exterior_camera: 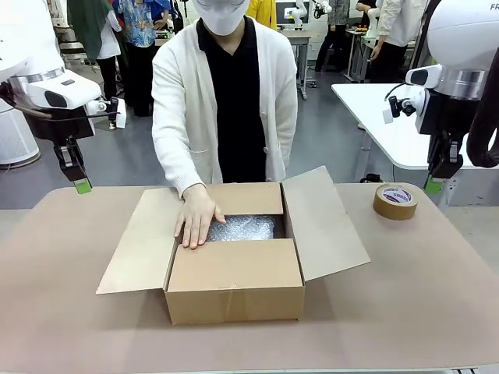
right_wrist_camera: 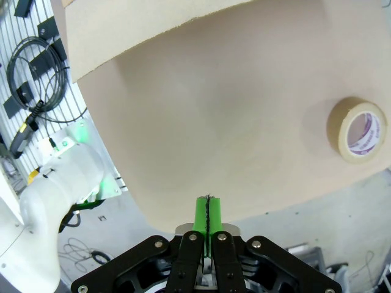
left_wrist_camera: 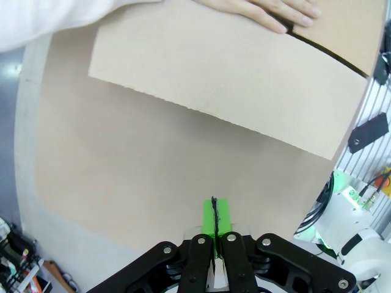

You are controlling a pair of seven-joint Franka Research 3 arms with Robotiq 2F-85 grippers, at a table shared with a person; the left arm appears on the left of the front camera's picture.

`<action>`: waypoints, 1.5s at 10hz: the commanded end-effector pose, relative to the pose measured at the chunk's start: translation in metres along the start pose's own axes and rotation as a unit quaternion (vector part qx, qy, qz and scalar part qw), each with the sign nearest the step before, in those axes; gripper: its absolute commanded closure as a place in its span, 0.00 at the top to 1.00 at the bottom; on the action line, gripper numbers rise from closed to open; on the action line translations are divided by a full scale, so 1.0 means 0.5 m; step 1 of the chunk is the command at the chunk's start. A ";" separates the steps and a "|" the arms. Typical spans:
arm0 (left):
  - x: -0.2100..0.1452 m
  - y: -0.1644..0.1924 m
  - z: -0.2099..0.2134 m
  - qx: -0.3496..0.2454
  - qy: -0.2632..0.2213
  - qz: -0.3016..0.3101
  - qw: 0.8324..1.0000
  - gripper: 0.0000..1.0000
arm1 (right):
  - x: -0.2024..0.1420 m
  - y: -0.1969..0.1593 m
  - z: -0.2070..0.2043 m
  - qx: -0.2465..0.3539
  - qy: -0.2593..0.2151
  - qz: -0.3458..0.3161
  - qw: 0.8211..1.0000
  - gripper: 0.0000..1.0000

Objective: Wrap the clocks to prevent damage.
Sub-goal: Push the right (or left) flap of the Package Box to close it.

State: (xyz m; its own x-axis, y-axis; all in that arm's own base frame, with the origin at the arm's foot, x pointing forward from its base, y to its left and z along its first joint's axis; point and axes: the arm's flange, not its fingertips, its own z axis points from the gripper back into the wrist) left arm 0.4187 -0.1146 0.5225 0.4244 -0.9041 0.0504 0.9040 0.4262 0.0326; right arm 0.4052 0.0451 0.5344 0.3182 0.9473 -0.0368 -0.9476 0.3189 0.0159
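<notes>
— Left gripper [exterior_camera: 82, 185]: gripping anything?
— No. Clenched empty, green pads [left_wrist_camera: 221, 223] pressed flat together. Raised over the far-left part of the tan table [exterior_camera: 70, 327], probably to leave the middle free for the person.

— And the right gripper [exterior_camera: 434, 185]?
— Same: squeezed closed on nothing, held high at the far-right edge. Just beside it, toward the middle, a roll of brown packing tape [exterior_camera: 395, 201], lying flat and untouched; likely set handy for sealing.

— Where the clocks?
— Not to be seen as such. Between the two grippers, lower and nearer the camera, an open brown cardboard box [exterior_camera: 234, 304]. Inside, a sheet of clear bubble wrap [exterior_camera: 245, 228], presumably covering the clocks, though impossible to confirm.

— Why the person's hand [exterior_camera: 195, 218] there?
— Palm down at the opening's left side, over the wrap's edge, well to the right of the left gripper. Looks like pressing the padding down or steadying the box.

— And the flaps?
— Left flap [exterior_camera: 136, 249] spread out toward the left gripper, right flap [exterior_camera: 323, 226] toward the right one, apart from the tape: access from above, by the look of it. Near flap [exterior_camera: 234, 261] lying over the front half of the opening.

— Stage?
— Padding in, box unsealed, tape unused. Closing and taping to come, at a guess.
</notes>
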 end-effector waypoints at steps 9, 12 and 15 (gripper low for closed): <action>-0.117 0.118 -0.168 -0.134 -0.101 -0.060 0.984 0.00 | 0.002 -0.001 -0.002 -0.005 -0.002 -0.001 1.000 0.01; -0.117 0.118 -0.168 -0.134 -0.101 -0.060 0.984 0.00 | -0.029 0.045 -0.031 -0.056 -0.125 0.223 0.965 0.01; -0.117 0.118 -0.168 -0.134 -0.101 -0.060 0.984 0.00 | -0.052 -0.031 -0.184 -0.032 -0.259 0.180 0.948 0.01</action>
State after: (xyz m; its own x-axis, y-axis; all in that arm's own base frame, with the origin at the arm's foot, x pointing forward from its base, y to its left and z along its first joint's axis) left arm 0.4513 -0.0407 0.4368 0.3233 -0.9137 0.2463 0.9374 0.2735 -0.2158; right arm 0.3918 0.0208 0.4723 -0.0816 0.9362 0.3418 -0.9821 -0.0171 -0.1874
